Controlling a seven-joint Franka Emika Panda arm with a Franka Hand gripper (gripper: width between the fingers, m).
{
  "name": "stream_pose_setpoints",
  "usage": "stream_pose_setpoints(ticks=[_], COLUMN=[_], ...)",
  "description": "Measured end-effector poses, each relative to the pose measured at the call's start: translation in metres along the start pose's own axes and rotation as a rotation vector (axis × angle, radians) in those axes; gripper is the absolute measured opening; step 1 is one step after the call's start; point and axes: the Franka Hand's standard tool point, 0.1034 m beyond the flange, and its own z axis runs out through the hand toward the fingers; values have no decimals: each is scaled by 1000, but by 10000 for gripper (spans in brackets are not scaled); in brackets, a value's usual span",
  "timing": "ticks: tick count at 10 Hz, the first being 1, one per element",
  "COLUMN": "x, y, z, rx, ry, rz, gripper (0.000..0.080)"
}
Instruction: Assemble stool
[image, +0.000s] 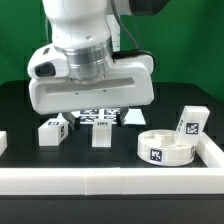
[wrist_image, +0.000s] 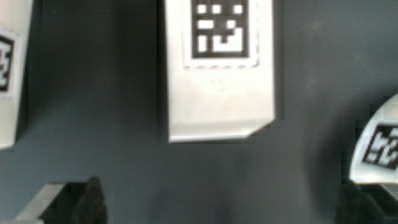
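A: Gripper (wrist_image: 222, 205) status?
B: Released. Its 2 dark fingers (wrist_image: 75, 200) are spread wide with nothing between them, above the black table (wrist_image: 107, 150).
A: Nearest part?
B: 1 blocky white plastic leg (wrist_image: 222, 70) lies flat, tag facing up, just ahead of the fingers.
A: The seat?
B: The thick round white plastic seat disc (image: 165, 148) lies toward the exterior view's right, with another leg (image: 192, 120) standing tilted in it.

The stool's round white seat disc (image: 165, 150) lies flat near the black table's (image: 20, 105) front corner at the exterior view's right, with a square tag on its wall. One blocky tagged leg (image: 192, 122) stands tilted in it by that side edge. A second leg (image: 101, 135) sits mid-table, and a third leg (image: 52, 131) lies toward the opposite edge.
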Motion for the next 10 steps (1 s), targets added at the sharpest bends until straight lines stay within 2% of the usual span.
stream_pose_setpoints(ticks=[2, 3, 4, 5, 6, 8, 10], x=[-9, -10, -6, -13, -22, -23, -21], y=[-5, -1, 4, 6, 7, 8, 4], z=[5, 8, 10, 12, 15, 21, 23], rx=[35, 39, 13, -17, -61, -58, -62], ry=[-177, -277, -315, -370, -471, -594, -584], rz=[-2, 6, 45, 81, 118, 127, 120], gripper=[649, 649, 649, 649, 649, 649, 649])
